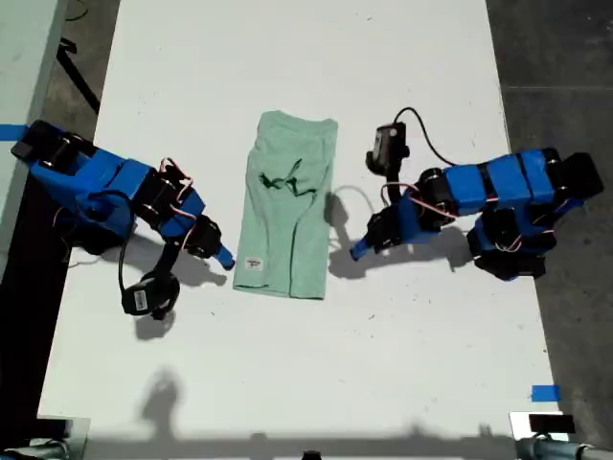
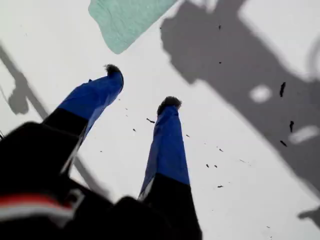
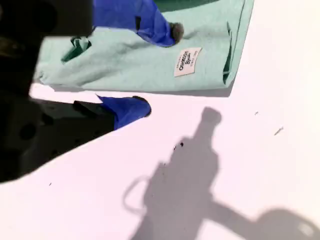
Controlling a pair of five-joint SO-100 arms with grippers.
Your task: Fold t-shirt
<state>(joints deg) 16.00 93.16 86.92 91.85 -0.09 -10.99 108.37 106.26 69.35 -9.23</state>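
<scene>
The pale mint-green cloth t-shirt (image 1: 287, 206) is lying folded into a narrow strip at the middle of the white table (image 1: 306, 364), bare surface all around. My second gripper (image 3: 160, 70), parted and empty, is sitting at its exterior-view left edge; my first gripper (image 2: 142, 87), also spread and empty, is hanging just off its right edge.

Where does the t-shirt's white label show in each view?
Exterior view: the label sits near the t-shirt's lower corner, on the exterior view's left.
First wrist view: not in it; only a corner of cloth shows.
Second wrist view: on the cloth just past my second gripper.
Shared landmark: the t-shirt's hem edge.
</scene>
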